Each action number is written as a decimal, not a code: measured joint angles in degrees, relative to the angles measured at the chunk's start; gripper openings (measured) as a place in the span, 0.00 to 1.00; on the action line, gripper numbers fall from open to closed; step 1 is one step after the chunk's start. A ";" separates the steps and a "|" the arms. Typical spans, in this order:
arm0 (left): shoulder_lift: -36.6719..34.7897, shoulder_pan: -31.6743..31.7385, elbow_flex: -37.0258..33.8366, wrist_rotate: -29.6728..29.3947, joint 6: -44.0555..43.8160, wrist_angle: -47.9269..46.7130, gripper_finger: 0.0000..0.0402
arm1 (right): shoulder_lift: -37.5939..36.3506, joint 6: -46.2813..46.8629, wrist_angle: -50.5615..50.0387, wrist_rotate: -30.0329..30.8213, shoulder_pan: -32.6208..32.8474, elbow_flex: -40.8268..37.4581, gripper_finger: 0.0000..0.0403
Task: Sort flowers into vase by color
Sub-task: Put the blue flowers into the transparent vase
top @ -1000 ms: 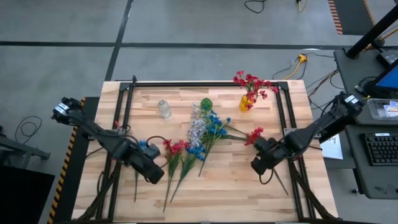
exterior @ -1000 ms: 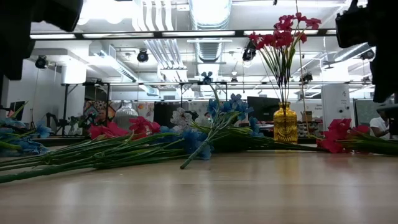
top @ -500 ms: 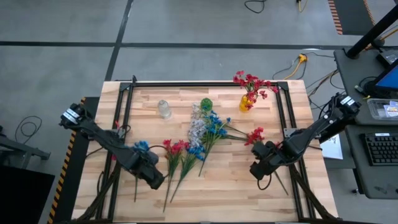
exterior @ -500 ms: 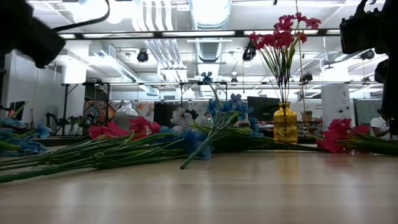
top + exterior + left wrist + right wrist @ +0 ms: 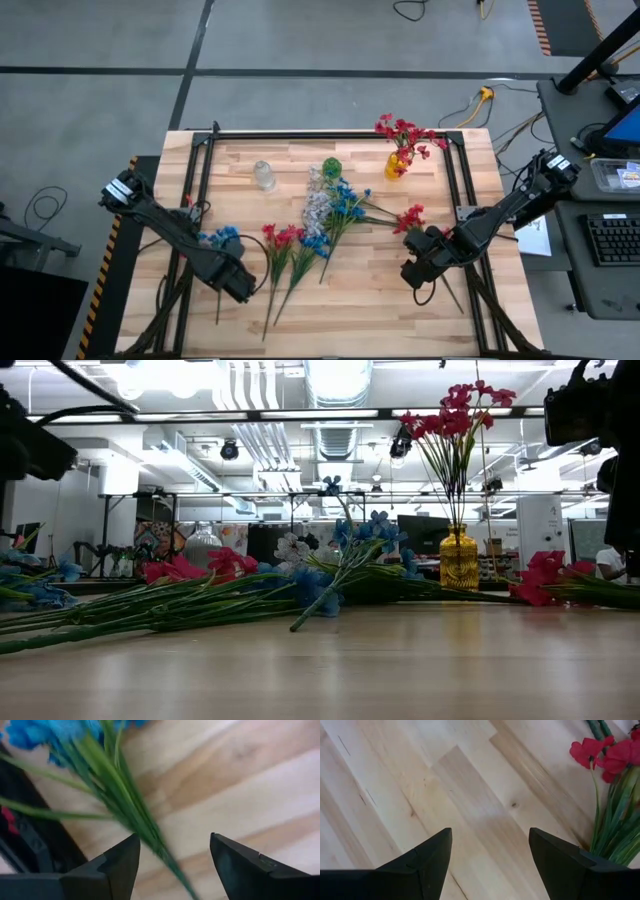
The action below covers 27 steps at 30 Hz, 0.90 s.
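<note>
High view — the left gripper hangs with its fingers apart over a blue flower's stem. The right gripper is apart too, empty, beside a red flower lying on the table.

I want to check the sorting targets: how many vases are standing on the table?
3: a clear vase toward the back left, a green vase at the back centre behind the loose flower pile, and a yellow vase at the back right, holding red flowers. None seems hidden.
</note>
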 joint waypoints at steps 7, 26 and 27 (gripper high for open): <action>-0.02 -0.43 -4.78 0.28 -5.23 1.22 0.49 | 0.00 -0.36 0.18 0.04 0.04 0.00 0.63; 0.15 -0.54 -7.37 -2.34 -6.35 7.35 0.08 | 0.00 -1.00 0.39 0.95 0.37 0.00 0.62; 0.15 -0.57 -6.84 -2.64 -5.98 6.87 0.04 | -0.01 -1.05 0.39 0.96 0.37 0.00 0.62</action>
